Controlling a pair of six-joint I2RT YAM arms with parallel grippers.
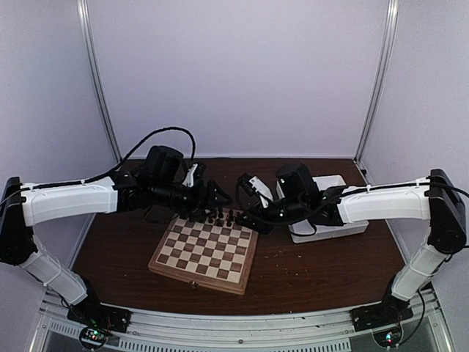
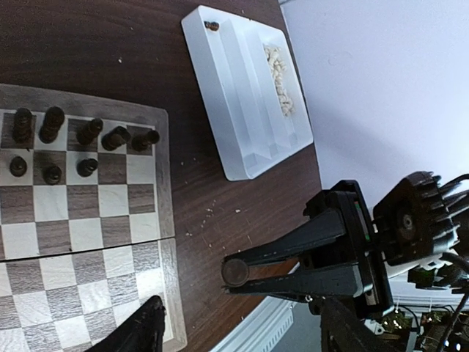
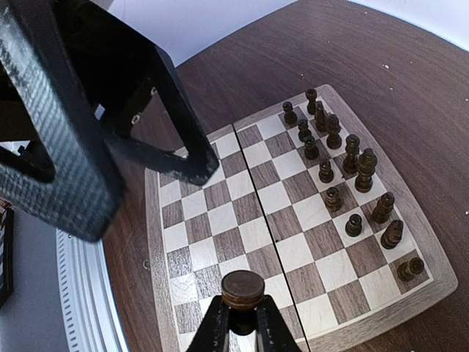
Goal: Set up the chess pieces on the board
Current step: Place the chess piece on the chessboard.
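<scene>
The board (image 1: pixel 205 257) lies in the middle of the table, with several dark chess pieces (image 1: pixel 218 217) in two rows along its far edge. The same dark chess pieces (image 3: pixel 344 169) show in the right wrist view. My right gripper (image 3: pixel 242 323) is shut on a dark piece (image 3: pixel 243 288), held base-up above the board (image 3: pixel 242 220). In the left wrist view that held piece (image 2: pixel 236 272) hangs in the right gripper over the table beside the board (image 2: pixel 73 220). My left gripper (image 2: pixel 238 319) is open, its fingers (image 2: pixel 143 330) spread wide near the right gripper's tip.
A white compartment tray (image 2: pixel 245 147) stands on the dark table right of the board; it holds one dark piece (image 2: pixel 212 26) and a heap of cream pieces (image 2: pixel 281 77). Both arms (image 1: pixel 73 198) reach in over the board's far edge. Crumbs dot the table.
</scene>
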